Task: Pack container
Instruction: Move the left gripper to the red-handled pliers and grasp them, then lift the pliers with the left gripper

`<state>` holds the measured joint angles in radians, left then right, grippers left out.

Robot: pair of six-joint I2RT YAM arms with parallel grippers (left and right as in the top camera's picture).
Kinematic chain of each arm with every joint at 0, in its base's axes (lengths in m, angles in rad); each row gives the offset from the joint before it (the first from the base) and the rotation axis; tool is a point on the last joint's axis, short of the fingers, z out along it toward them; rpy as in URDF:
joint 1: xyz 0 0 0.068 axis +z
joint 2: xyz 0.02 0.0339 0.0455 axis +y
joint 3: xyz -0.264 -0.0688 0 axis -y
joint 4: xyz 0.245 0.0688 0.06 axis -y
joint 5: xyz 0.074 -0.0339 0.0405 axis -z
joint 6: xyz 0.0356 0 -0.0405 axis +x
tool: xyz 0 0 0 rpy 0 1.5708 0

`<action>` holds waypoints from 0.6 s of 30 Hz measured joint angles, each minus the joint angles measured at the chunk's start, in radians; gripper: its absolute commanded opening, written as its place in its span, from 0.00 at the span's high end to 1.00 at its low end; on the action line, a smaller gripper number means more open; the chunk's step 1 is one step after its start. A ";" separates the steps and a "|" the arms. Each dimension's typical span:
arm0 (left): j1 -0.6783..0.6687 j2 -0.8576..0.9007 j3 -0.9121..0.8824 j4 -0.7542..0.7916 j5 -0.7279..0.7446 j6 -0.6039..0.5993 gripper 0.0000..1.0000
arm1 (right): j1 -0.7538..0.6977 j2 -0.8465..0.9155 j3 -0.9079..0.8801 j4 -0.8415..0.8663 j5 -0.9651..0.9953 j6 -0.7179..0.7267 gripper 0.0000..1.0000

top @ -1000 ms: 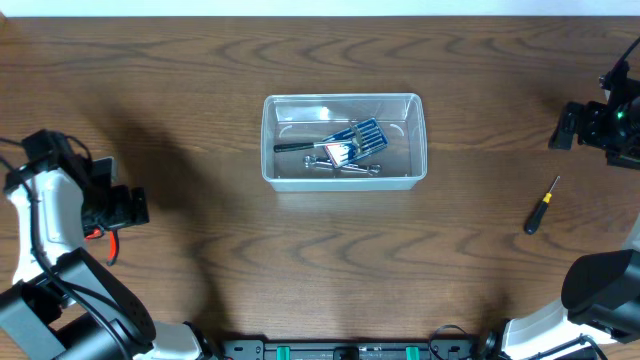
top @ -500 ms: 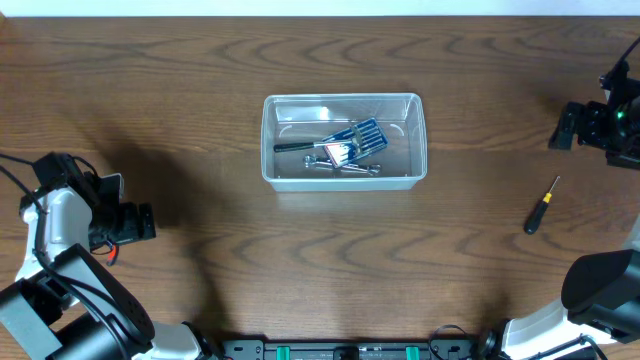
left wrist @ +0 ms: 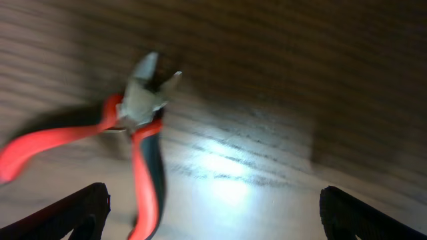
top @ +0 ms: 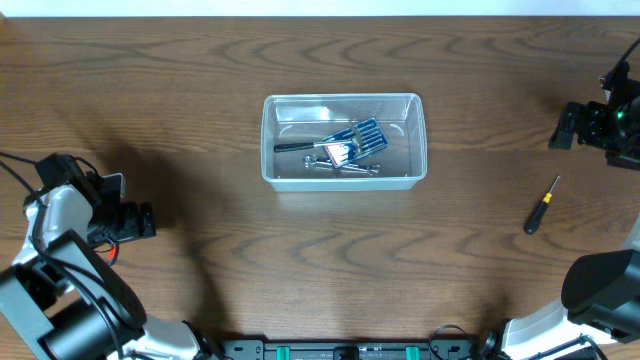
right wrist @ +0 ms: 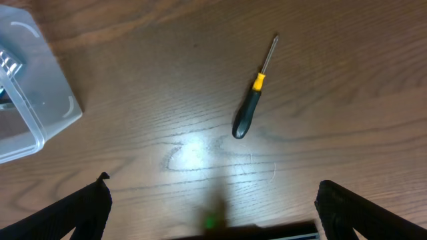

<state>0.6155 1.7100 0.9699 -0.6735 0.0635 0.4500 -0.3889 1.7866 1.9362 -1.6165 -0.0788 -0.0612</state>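
Note:
The clear plastic container (top: pixel 345 140) sits at the table's middle, holding a blue screwdriver case, a black-handled tool and metal bits; its corner shows in the right wrist view (right wrist: pixel 33 100). Red-handled pliers (left wrist: pixel 137 127) lie on the table under my left gripper (left wrist: pixel 213 213), which is open above them, with one red handle between the fingers; in the overhead view only a red bit (top: pixel 108 248) shows by the left gripper (top: pixel 135 222). A black-and-yellow screwdriver (top: pixel 542 205) lies at the right, also in the right wrist view (right wrist: pixel 252 93). My right gripper (right wrist: pixel 210 210) is open and empty, above the table.
The wood table (top: pixel 320 270) runs wide around the container. The table's far edge is at the top of the overhead view. A dark rail runs along the near edge between the arm bases.
My left arm has moved down and slightly right over the pliers, covering most of them from above. The right arm, container and screwdriver have not moved.

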 measured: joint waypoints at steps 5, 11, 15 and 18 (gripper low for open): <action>0.000 0.040 0.000 0.031 0.009 0.000 0.02 | 0.000 0.000 0.000 -0.011 0.000 0.010 0.01; 0.002 0.055 0.000 0.047 0.017 0.000 0.02 | 0.000 0.000 0.000 -0.017 0.000 0.025 0.01; 0.002 0.055 0.000 0.047 0.017 0.000 0.04 | 0.000 0.000 0.000 -0.018 0.000 0.029 0.01; 0.002 0.055 0.000 0.048 0.018 0.000 0.15 | 0.000 0.000 0.000 -0.020 0.000 0.031 0.01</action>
<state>0.6174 1.7653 0.9703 -0.6250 0.0818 0.4500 -0.3889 1.7866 1.9362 -1.6367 -0.0788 -0.0299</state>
